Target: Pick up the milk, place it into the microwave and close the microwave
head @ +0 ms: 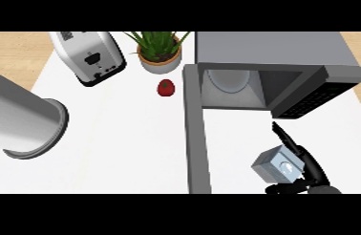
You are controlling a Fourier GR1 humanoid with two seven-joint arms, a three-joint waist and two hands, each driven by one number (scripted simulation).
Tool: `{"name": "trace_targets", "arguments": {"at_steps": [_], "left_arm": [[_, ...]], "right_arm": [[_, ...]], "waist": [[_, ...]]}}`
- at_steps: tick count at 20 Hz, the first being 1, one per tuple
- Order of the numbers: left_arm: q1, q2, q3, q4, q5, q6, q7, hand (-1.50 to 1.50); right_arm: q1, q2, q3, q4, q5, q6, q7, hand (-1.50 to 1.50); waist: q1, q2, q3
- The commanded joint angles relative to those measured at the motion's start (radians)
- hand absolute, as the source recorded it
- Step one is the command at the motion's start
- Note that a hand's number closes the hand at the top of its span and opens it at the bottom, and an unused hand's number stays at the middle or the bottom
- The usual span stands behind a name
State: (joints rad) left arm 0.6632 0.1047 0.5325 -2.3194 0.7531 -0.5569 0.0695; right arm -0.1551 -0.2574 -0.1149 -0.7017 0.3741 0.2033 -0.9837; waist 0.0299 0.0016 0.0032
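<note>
The milk (278, 165) is a small grey-blue carton with a round cap, seen from above at the lower right. My right hand (310, 171) is open around it: fingers run along its right side and the thumb curls under its near edge. The microwave (271, 50) stands at the back right with its inside (229, 88) showing a round glass plate. Its door (195, 133) hangs open and reaches toward me on the left of the carton. The carton is in front of the opening, outside it. My left hand does not show.
A red tomato (166, 88) lies left of the door. Behind it stand a potted plant (160, 50) and a silver toaster (90, 57). A large grey metal cylinder (28, 124) lies at the left edge.
</note>
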Motion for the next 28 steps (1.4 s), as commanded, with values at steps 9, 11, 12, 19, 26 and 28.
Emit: {"name": "trace_targets", "arguments": {"at_steps": [9, 11, 12, 19, 26, 28], "left_arm": [[0.033, -0.03, -0.016, -0.12, 0.081, -0.005, 0.016, -1.5], [-0.009, 0.043, 0.028, -0.068, 0.119, 0.004, 0.021, -1.5], [0.063, 0.014, 0.054, -0.078, 0.153, -0.047, -0.001, -1.5], [0.041, 0.033, 0.045, -0.065, 0.151, -0.03, 0.01, -1.5], [0.071, 0.073, 0.12, -0.045, 0.263, -0.057, 0.046, -1.5], [0.003, 0.077, 0.06, -0.12, 0.23, 0.069, 0.095, -1.5]], "right_arm": [[-0.138, 0.025, 0.055, 0.204, -0.002, 0.078, -0.15, 1.5], [-0.165, 0.042, 0.053, 0.231, -0.002, 0.037, -0.194, 1.5], [-0.129, 0.021, 0.05, 0.207, -0.01, 0.039, -0.22, 1.5], [-0.178, 0.159, -0.152, 0.266, -0.206, -0.13, -0.058, 1.5], [-0.317, 0.157, -0.164, 0.339, -0.206, -0.139, -0.053, 1.5], [-0.346, 0.196, -0.151, 0.348, -0.183, -0.205, -0.075, 1.5]], "waist": [[0.004, 0.001, 0.0], [0.003, 0.005, 0.001], [0.004, -0.002, 0.0], [-0.006, 0.001, 0.001], [-0.003, 0.0, -0.001], [-0.008, 0.004, 0.0]]}}
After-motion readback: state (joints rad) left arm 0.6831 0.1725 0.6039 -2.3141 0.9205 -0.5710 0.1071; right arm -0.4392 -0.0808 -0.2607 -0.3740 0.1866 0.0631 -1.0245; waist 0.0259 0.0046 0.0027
